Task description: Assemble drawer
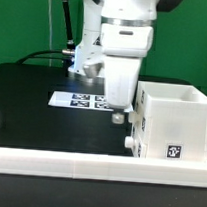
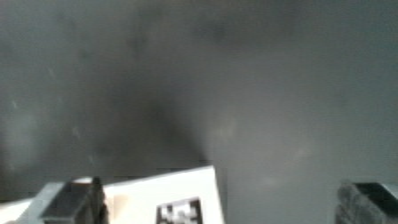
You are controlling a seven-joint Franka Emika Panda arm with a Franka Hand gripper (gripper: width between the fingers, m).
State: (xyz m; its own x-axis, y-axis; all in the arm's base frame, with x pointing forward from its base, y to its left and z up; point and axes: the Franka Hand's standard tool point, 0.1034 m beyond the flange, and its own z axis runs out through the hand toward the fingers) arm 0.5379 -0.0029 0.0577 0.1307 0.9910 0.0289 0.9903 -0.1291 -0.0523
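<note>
The gripper (image 2: 217, 200) stands open, its fingers (image 2: 71, 198) spread wide with nothing between them, above the black table (image 1: 32, 97). Just beside it, to the exterior view's right, sits the white cube casing (image 1: 173, 121), open-topped and tagged. Behind lies the marker board (image 1: 80, 99); a white bar (image 1: 97, 169) edges the table

Arm (image 1: 124, 33) upright — jaws apart, empty
</note>
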